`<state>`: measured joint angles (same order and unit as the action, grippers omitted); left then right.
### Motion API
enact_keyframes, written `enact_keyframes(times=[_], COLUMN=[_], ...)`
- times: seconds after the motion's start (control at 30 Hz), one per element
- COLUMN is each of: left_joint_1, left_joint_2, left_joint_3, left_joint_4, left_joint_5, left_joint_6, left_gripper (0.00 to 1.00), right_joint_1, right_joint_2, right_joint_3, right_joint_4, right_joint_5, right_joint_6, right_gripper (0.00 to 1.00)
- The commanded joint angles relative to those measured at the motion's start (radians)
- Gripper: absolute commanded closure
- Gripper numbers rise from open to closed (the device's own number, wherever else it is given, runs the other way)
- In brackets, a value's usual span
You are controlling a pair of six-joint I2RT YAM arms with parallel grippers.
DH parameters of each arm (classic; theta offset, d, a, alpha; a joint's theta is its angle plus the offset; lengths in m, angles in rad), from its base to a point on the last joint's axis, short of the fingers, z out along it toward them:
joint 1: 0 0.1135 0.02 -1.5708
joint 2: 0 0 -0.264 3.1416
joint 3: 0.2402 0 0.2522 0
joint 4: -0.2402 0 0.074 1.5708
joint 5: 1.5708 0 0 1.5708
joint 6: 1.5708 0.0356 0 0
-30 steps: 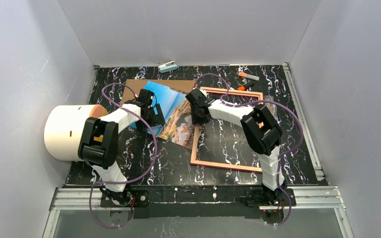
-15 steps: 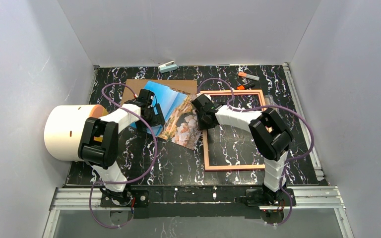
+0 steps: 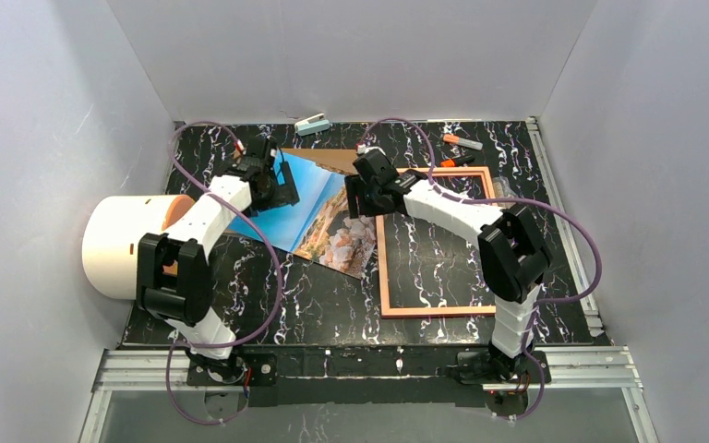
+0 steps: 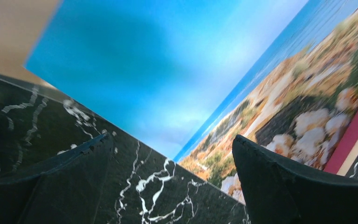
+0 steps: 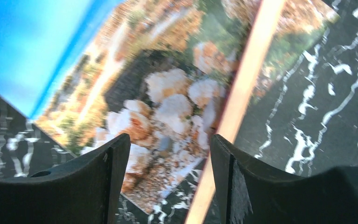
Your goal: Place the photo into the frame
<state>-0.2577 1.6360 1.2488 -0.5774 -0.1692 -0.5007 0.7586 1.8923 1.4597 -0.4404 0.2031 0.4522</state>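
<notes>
Blue-and-tan glossy paper from above: the photo [image 3: 318, 208] face up on the dark marbled surface [image 3: 332, 314], skewed, far corner over the brown cardboard [image 3: 328, 159], right corner meeting the left bar of the frame [image 3: 429, 311]. Frame flat on the surface to the right of the print, not yet around it. Left jaws over the print's far-left part, right jaws over its right corner.

Left wrist view: sky area of the photo [image 4: 168, 70] ahead, fingers [image 4: 284, 182] spread wide with nothing between them, over bare surface [image 4: 42, 121] just beside the print's edge. Pink strip of frame [image 4: 354, 135] at far right.

Right wrist view: jaws likewise parted, pinching nothing; pale frame bar [image 5: 247, 88] lying across the rocky corner of the photo [image 5: 158, 93].

Handling, as a judgement: light, thin, bendy, probably slick and easily creased; hard to pinch while flat. Better slid under a downward press, or taken at the edge resting on the cardboard, from two sides to avoid buckling.
</notes>
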Motion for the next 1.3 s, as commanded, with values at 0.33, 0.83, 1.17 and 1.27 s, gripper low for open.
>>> enact_keyframes(times=[0.33, 0.83, 1.17, 1.27], left_joint_1=[0.045, 0.089, 0.125, 0.132], left_joint_2=[0.136, -0.114, -0.174, -0.174], left_joint_3=[0.267, 0.086, 0.142, 0.153], left_joint_4=[-0.047, -0.156, -0.19, -0.193], left_joint_5=[-0.032, -0.153, -0.098, -0.088], left_joint_6=[0.08, -0.126, -0.147, -0.14], left_gripper=[0.03, 0.02, 0.02, 0.01], right_joint_1=[0.013, 0.332, 0.429, 0.446], right_joint_2=[0.137, 0.146, 0.248, 0.259], right_joint_3=[0.132, 0.001, -0.005, -0.032], right_joint_4=[0.078, 0.247, 0.352, 0.418], right_joint_5=[-0.194, 0.001, 0.284, 0.337], right_joint_6=[-0.046, -0.657, -0.785, -0.834], right_gripper=[0.26, 0.18, 0.23, 0.25])
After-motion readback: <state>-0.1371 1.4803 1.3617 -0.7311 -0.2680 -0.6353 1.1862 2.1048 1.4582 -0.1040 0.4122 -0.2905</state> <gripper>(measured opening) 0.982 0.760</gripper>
